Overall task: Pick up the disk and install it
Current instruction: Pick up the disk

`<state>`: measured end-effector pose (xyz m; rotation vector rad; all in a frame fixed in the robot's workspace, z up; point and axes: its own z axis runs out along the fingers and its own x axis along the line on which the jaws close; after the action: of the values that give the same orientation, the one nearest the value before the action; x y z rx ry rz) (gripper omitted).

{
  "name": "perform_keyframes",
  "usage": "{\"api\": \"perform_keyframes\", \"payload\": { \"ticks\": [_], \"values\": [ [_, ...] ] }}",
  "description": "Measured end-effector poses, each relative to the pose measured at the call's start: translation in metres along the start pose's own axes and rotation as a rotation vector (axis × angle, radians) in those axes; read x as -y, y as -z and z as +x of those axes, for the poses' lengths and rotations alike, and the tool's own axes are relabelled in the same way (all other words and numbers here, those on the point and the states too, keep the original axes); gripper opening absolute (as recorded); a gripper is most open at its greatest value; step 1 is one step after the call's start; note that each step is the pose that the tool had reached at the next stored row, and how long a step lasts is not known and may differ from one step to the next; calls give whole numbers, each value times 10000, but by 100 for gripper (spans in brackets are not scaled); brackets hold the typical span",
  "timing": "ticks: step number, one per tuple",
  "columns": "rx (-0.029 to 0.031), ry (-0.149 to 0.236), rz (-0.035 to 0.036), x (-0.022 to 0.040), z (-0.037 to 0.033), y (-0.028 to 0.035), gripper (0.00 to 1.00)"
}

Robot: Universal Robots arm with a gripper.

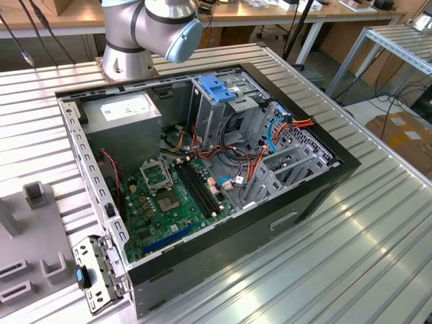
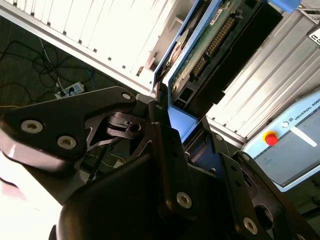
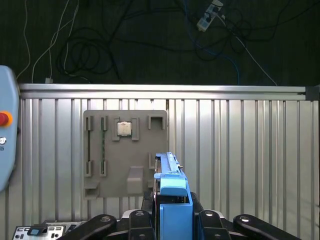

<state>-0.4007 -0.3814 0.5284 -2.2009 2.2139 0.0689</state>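
Slatted table (image 1: 378, 223) first, open PC case (image 1: 270, 229) lying on it, motherboard facing up. Grey tray (image 3: 125, 160) sits on same table. Gripper (image 3: 172, 206) clamped tight on disk (image 3: 170, 172). We see disk held edge-on in air over table near tray, blue rail showing, green board side in second wrist view (image 2: 210, 45). Tiny chip (image 3: 124, 128) seated in tray.

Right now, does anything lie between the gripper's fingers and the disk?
Nothing. In the first wrist view the gripper is shut on the disk; its fingers touch the blue sides directly, with no other thing between.
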Motion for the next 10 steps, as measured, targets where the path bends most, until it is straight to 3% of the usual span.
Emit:
{"api": "perform_keyframes", "payload": {
  "ticks": [10],
  "values": [
    [0,0,1,84,0,1,37]
  ]
}}
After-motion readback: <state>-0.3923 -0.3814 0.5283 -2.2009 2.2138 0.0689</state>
